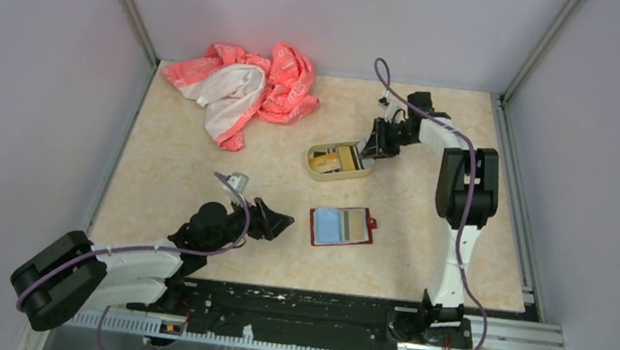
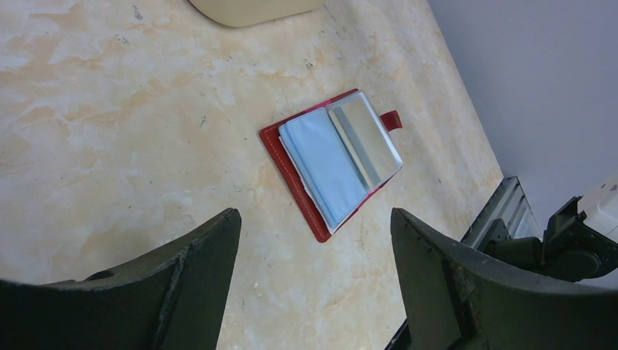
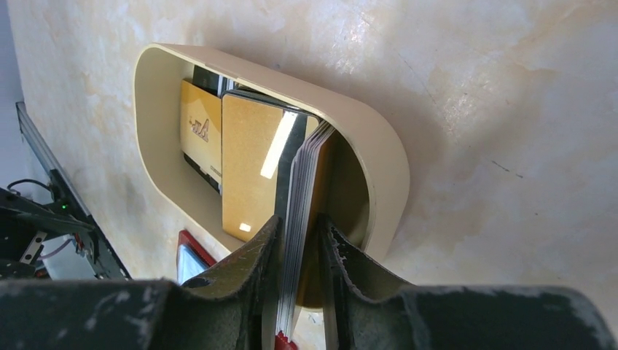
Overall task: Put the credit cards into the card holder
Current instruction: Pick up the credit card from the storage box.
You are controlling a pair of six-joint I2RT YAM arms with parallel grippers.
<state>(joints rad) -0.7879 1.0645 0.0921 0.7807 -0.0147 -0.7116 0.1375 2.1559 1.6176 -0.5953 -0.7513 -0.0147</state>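
The dark-red card holder (image 1: 341, 226) lies open on the table, pale blue and grey inner pockets up, snap tab to the right. It also shows in the left wrist view (image 2: 335, 164). My left gripper (image 1: 280, 222) is open and empty, just left of the holder (image 2: 315, 219). Yellow-gold credit cards (image 3: 248, 164) lie flat in the tan tray (image 3: 379, 146). My right gripper (image 3: 299, 222) is at the tray's right end (image 1: 373, 143), shut on a stack of several cards (image 3: 304, 168) held on edge over the tray.
A crumpled pink and white cloth (image 1: 246, 87) lies at the back left. The tan tray (image 1: 315, 163) sits behind the holder. The black rail (image 1: 307, 313) runs along the near edge. Grey walls enclose the table.
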